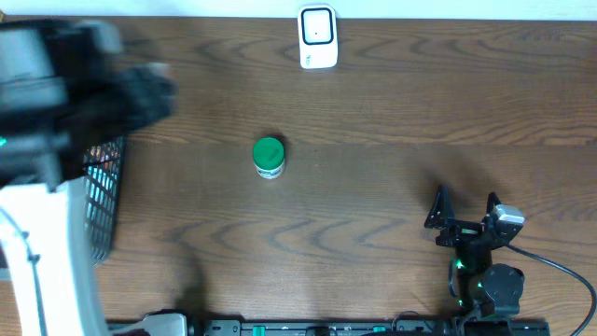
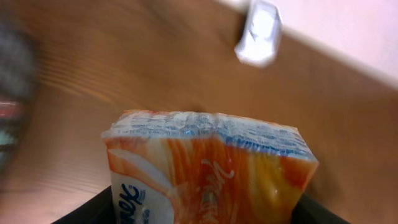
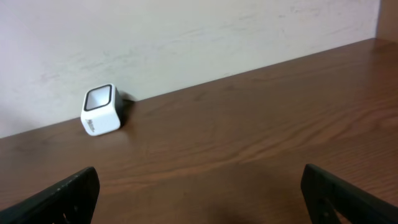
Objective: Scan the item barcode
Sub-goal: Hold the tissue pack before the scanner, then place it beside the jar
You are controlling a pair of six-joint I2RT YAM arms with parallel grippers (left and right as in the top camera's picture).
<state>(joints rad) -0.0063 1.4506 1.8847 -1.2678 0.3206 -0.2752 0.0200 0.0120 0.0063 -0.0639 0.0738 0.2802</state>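
My left gripper (image 2: 205,214) is clamped on the soft orange, white and blue plastic-wrapped tissue pack (image 2: 208,165). A dark finger (image 2: 93,210) shows at each lower corner of my left wrist view, and the pack fills the space between them. Its crimped blue-and-white end points away from my camera, out over the brown wooden table (image 2: 124,56). The print on the wrapper is too blurred to read. Beyond that end, up and to the right, there's the small white box-shaped barcode scanner (image 2: 260,32), smeared in this view and close to the pale wall (image 2: 348,37). Pack and scanner are well apart.

From overhead, my left arm is a big blurred shape at top left, above the grey plastic basket (image 1: 98,196) on the table's left side. The pack is hidden there. The scanner stands at the middle of the far edge, its dark-framed window showing on top. Nearer the centre, a small white jar with a green lid (image 1: 269,157) stands upright on its own, touching nothing.

My right gripper (image 1: 464,207) sits at the near right, jaws spread wide with nothing between them. Through its wrist camera the two black fingertips (image 3: 68,196) frame bare wood, and the scanner is off to the left against the wall.
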